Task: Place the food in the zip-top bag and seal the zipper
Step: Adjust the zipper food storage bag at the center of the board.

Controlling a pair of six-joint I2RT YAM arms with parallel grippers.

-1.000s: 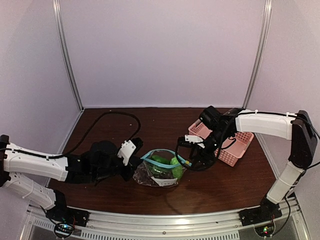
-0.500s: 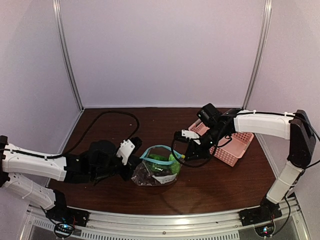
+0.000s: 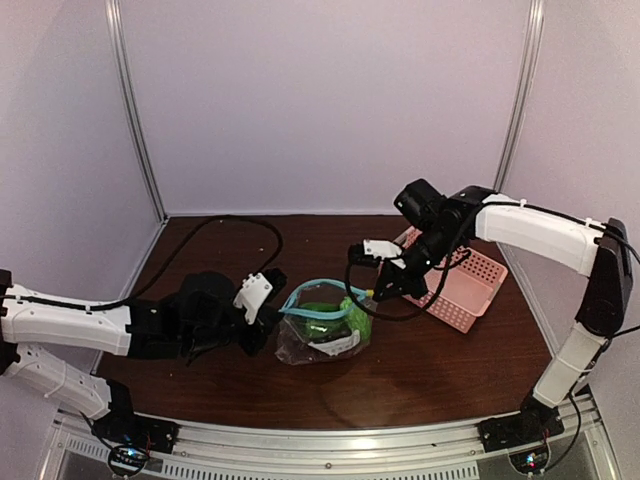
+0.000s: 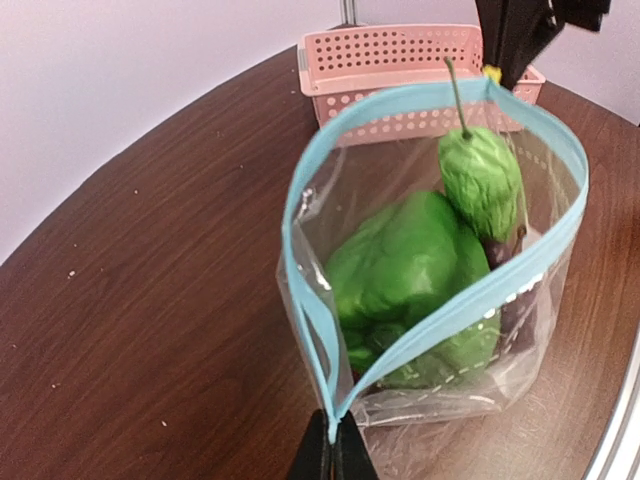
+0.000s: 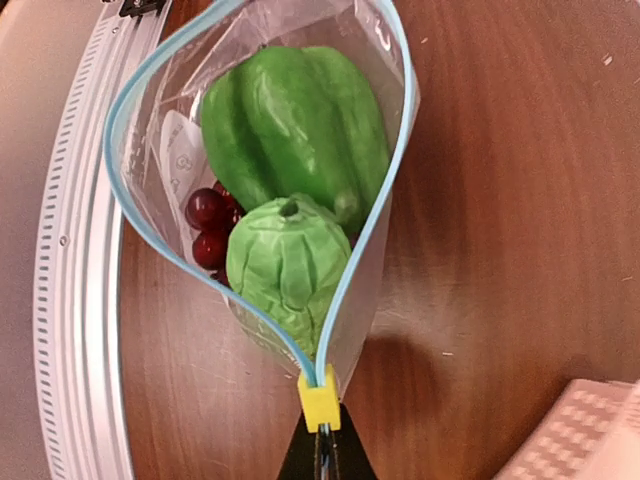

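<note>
On the dark brown wooden counter [image 3: 420, 375], the left hand [image 4: 332, 452] is clamped on the near end of the thin teal-blue zipper [image 4: 455, 305] of the clear crinkly zip-top bag [image 3: 322, 338]. The bag gapes open with glossy green vegetables [image 5: 295, 120] and dark red grapes [image 5: 207, 225] inside. The right hand [image 5: 322, 452] pinches the far end at the yellow slider [image 5: 319, 403]; sealing likely means drawing it toward the left hand.
</note>
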